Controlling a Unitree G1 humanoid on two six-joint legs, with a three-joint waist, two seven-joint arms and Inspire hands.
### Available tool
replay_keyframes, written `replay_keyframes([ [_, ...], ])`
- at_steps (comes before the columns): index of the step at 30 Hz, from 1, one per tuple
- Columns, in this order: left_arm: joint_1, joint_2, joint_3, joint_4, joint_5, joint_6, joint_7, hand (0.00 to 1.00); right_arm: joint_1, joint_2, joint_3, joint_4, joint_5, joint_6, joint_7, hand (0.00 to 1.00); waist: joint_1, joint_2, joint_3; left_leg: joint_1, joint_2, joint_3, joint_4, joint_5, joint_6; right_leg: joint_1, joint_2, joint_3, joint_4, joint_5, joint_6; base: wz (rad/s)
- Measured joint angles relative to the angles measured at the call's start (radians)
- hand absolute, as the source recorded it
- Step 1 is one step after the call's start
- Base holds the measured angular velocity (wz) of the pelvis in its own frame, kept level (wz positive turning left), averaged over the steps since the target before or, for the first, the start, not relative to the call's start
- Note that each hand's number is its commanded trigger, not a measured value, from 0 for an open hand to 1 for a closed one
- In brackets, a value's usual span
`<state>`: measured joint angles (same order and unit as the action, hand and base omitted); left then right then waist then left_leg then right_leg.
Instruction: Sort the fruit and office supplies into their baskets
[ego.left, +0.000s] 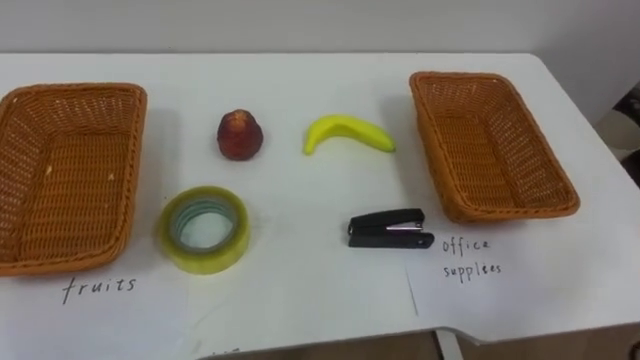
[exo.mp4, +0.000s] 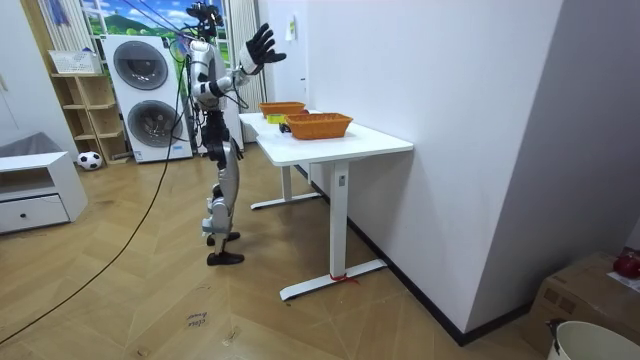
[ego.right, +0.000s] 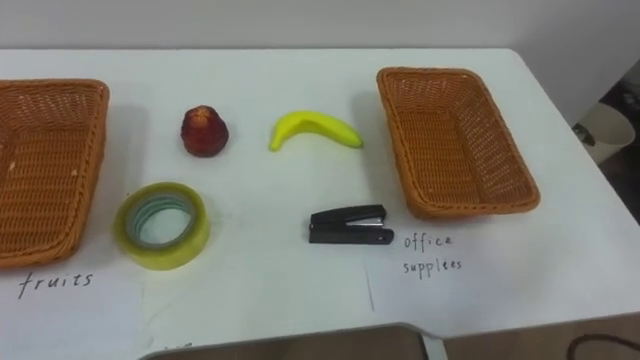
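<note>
Right hand (exo.mp4: 262, 45) raised high beside the table (exo.mp4: 360, 145); fingers spread wide; holding nothing.

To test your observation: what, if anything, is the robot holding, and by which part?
Nothing is held. The raised robot hand is open and empty; red fruit, banana, tape roll and stapler lie on the table.
</note>
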<state>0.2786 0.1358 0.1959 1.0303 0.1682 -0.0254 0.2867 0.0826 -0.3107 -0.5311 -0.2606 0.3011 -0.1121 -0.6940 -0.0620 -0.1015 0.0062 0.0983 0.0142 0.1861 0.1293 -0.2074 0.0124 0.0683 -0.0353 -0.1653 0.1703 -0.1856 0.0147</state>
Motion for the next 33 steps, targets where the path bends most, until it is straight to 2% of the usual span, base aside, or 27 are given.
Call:
replay_keyframes([
  [6,0.000,0.000,0.000,0.030,0.003,0.003,-0.006,0.00,-0.075,-0.035,0.004,-0.039,-0.001,0.000,0.042,0.00,0.016,0.002,-0.0001,-0.006,0.006,-0.014,0.000,-0.001,0.000,0.002,0.000,-0.008,0.000,0.000,0.000,0.05],
  [9,-0.002,0.004,-0.004,0.073,0.003,0.006,-0.007,0.00,-0.105,-0.059,0.045,-0.044,-0.001,0.000,0.044,0.00,0.015,0.004,0.0006,0.001,0.005,-0.028,0.004,-0.001,0.000,0.017,0.002,-0.020,0.000,0.001,-0.001,0.11],
  [14,-0.003,0.004,-0.004,0.071,0.025,0.006,-0.007,0.00,-0.124,-0.076,0.099,-0.053,-0.002,0.000,0.078,0.00,0.022,0.006,-0.0004,0.001,0.006,-0.035,0.006,0.000,-0.001,0.019,0.003,-0.027,0.001,0.001,-0.002,0.04],
  [22,-0.013,0.004,-0.005,0.072,0.087,0.007,-0.005,0.00,-0.128,-0.078,0.166,-0.118,-0.001,0.000,0.152,0.00,0.043,0.002,-0.0023,0.001,0.005,-0.034,0.008,0.000,-0.001,0.017,0.001,-0.027,0.000,0.001,-0.002,0.00],
  [29,-0.021,0.003,-0.007,0.075,0.112,0.011,-0.006,0.00,-0.232,-0.080,0.220,-0.134,-0.125,0.003,0.232,0.00,0.046,0.001,-0.0034,-0.002,0.006,-0.034,0.009,0.001,-0.002,0.019,0.001,-0.040,0.000,0.001,-0.002,0.01],
  [33,-0.036,0.004,-0.019,0.091,0.111,0.012,-0.017,0.00,-0.240,-0.084,0.276,-0.157,-0.175,0.000,0.293,0.00,0.044,-0.004,-0.0059,-0.001,0.006,-0.035,0.017,0.000,-0.002,0.026,0.001,-0.045,-0.001,0.001,-0.002,0.06],
])
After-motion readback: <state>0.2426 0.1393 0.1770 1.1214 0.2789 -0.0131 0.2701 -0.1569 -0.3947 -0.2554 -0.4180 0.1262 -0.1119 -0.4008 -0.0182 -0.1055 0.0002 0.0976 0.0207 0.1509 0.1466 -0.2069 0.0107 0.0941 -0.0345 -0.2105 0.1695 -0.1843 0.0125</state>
